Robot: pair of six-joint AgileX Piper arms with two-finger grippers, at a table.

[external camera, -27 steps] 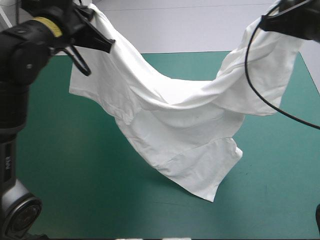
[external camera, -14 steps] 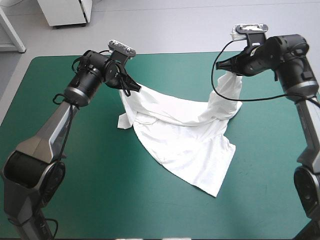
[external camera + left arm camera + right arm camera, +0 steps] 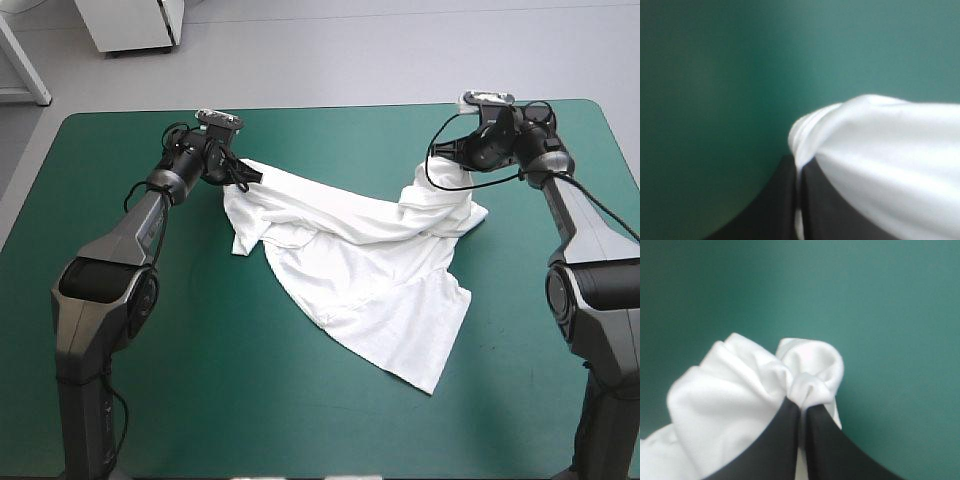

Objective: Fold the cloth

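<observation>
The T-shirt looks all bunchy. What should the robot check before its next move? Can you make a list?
1. Left gripper shut on the T-shirt: ok, the cloth is pinched in it.
2. Right gripper shut on the T-shirt: ok, it pinches a bunched fold.
3. T-shirt lying flat: not ok, it is wrinkled and folded over itself.
4. Whole T-shirt over the table: ok, nothing hangs past an edge.
5. Which corners of the T-shirt are held: cannot tell, the cloth is bunched at both grippers.
</observation>
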